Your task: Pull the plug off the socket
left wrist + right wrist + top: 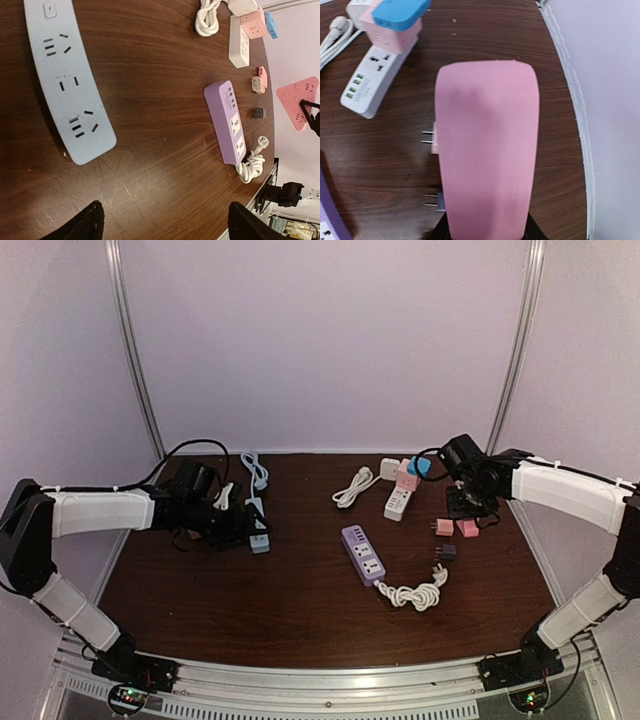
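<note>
Top view: my left gripper sits by the blue strip on the left of the table. The right gripper hangs over the far right side, and I can't see its load from here.

Left wrist: the left jaws stand wide with nothing between them. The strip below shows only empty sockets. Across the table, the pink plug is held up off the surface.

Right wrist: the right jaws are clamped on that plug, and it is in no socket.

I judge the pull done. Next I'd lower the plug onto a bare patch of table and let go.
</note>
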Controlling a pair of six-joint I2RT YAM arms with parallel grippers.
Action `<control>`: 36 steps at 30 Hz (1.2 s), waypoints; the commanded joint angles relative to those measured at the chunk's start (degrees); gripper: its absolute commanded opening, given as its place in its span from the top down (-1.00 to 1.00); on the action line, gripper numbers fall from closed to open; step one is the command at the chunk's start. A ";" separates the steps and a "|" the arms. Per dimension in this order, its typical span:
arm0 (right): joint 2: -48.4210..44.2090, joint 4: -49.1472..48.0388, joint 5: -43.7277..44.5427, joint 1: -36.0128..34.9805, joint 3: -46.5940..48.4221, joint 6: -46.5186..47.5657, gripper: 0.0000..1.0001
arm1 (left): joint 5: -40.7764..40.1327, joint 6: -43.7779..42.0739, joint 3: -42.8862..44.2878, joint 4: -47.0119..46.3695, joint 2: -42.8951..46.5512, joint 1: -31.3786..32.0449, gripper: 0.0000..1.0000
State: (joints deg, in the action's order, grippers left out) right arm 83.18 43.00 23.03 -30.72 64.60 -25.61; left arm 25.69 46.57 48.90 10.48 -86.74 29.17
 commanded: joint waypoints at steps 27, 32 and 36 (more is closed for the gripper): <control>20.64 6.92 8.91 13.71 -3.01 -10.74 0.44 | 0.19 -11.32 2.45 8.33 10.62 2.47 -0.80; 18.61 1.36 2.30 13.67 -4.98 -9.70 0.22 | 0.10 -11.25 2.42 8.10 9.83 2.47 -0.80; 17.76 -1.44 -1.70 13.23 -6.17 -9.63 -0.02 | -0.02 -11.22 2.80 7.99 9.08 2.47 -0.80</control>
State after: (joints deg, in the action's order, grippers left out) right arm 101.27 49.06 35.22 -17.39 60.51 -34.79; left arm 25.74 36.42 51.75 18.70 -77.19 31.46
